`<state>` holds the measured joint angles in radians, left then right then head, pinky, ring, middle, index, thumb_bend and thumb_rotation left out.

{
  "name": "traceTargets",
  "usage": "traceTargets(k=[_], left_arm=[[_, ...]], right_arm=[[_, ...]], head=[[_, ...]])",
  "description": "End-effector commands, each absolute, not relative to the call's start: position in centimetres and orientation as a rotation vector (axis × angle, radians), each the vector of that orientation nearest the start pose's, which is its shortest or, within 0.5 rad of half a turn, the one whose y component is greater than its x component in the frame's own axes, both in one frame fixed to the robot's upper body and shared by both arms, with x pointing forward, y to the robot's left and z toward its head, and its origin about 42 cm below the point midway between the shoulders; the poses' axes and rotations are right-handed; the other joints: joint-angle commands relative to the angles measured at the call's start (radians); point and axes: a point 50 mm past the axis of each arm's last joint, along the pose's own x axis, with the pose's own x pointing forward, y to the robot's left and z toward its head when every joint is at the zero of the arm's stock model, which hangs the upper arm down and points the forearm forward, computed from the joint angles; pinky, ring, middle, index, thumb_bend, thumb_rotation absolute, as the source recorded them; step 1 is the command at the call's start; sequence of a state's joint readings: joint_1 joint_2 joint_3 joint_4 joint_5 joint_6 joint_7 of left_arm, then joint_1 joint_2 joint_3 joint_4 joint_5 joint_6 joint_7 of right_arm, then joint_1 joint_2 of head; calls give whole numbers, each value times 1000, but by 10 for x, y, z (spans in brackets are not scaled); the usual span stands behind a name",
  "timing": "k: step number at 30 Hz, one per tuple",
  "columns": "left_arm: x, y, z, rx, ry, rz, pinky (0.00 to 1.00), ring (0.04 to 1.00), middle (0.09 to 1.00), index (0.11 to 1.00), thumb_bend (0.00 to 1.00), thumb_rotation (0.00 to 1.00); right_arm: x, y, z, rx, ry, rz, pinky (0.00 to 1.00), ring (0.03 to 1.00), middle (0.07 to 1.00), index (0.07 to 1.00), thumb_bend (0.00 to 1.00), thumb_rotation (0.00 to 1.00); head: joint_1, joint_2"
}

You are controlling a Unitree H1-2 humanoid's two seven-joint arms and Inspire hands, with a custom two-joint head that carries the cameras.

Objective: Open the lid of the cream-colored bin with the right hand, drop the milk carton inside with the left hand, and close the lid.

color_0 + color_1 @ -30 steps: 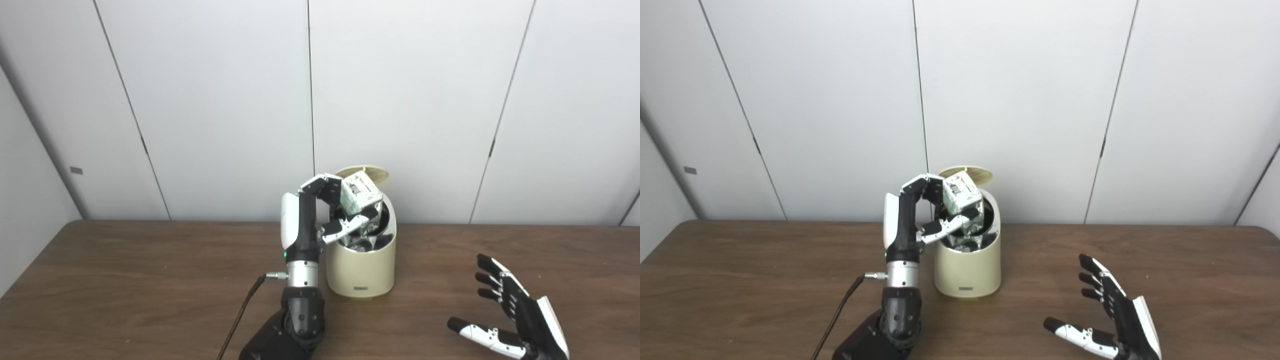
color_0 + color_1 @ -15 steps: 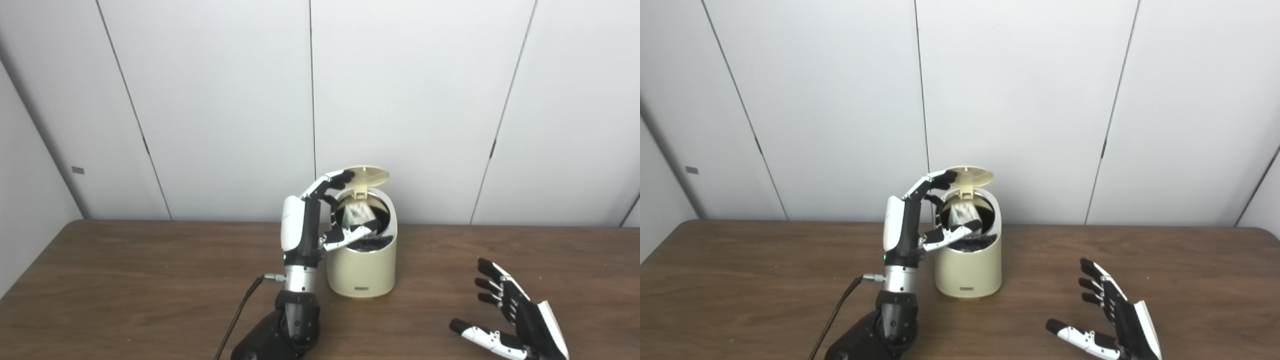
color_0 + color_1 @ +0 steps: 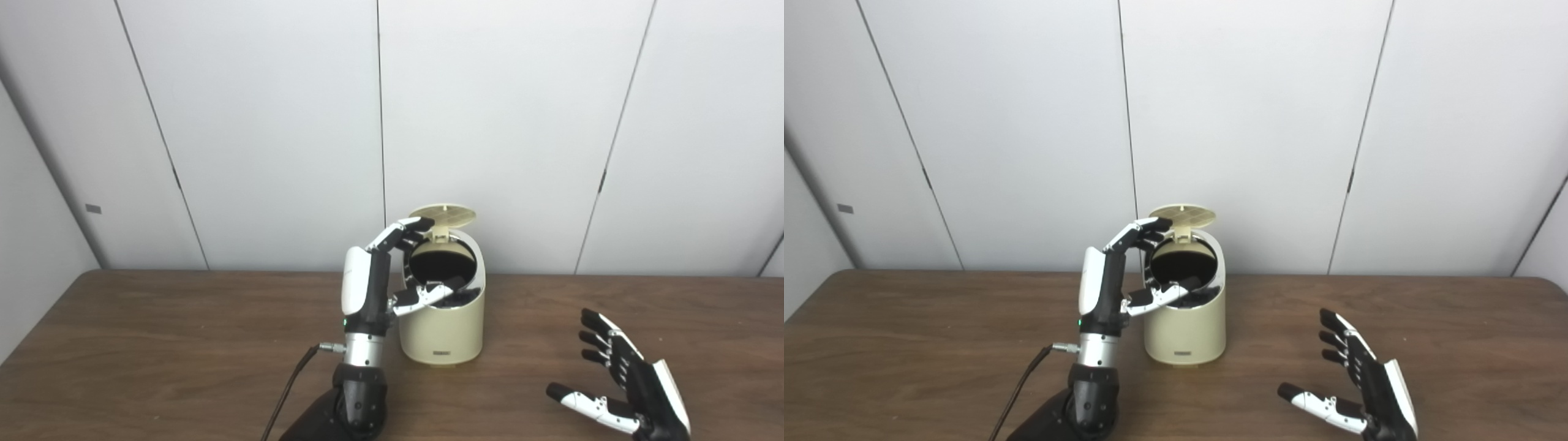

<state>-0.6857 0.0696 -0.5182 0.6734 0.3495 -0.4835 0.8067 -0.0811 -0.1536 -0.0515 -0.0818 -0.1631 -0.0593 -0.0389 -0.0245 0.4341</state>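
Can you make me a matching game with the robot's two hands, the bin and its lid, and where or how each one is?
Things:
1. left hand
2. right hand
3. lid
4. cream-colored bin

States:
A. flipped up at the back
B. open, low over the table, far from the bin
C. standing mid-table, opening dark
D. open, fingers spread at the bin's mouth

Pairs: 1-D, 2-B, 3-A, 4-C
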Motion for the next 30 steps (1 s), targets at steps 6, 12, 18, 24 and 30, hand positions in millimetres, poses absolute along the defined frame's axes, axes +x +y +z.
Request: traceTargets(k=[6, 12, 18, 24, 30], left_arm=[[437, 108, 206, 295, -758, 35, 473, 557, 623, 654, 729, 155], [428, 131, 227, 184, -762, -28, 555, 628, 659, 655, 700, 82], [424, 161, 250, 109, -783, -94, 714, 755, 752, 737, 707, 89], [420, 190, 258, 116, -786, -164, 702, 802, 806, 785, 730, 161], [409, 213, 256, 158, -685, -176, 678, 780, 813, 815, 762, 219]], right_arm=[[318, -261, 171, -299, -336, -62, 756, 842, 888, 863, 728, 263], [318, -262, 173, -307, -336, -59, 753, 844, 886, 864, 723, 258], [319, -264, 172, -341, -330, -66, 757, 835, 872, 854, 722, 253], [318, -263, 175, -348, -322, -64, 744, 828, 872, 857, 721, 257], [318, -264, 178, -352, -332, -55, 737, 823, 869, 857, 716, 253]], head=[[5, -3], [9, -1], [14, 3], [18, 9], [20, 13]])
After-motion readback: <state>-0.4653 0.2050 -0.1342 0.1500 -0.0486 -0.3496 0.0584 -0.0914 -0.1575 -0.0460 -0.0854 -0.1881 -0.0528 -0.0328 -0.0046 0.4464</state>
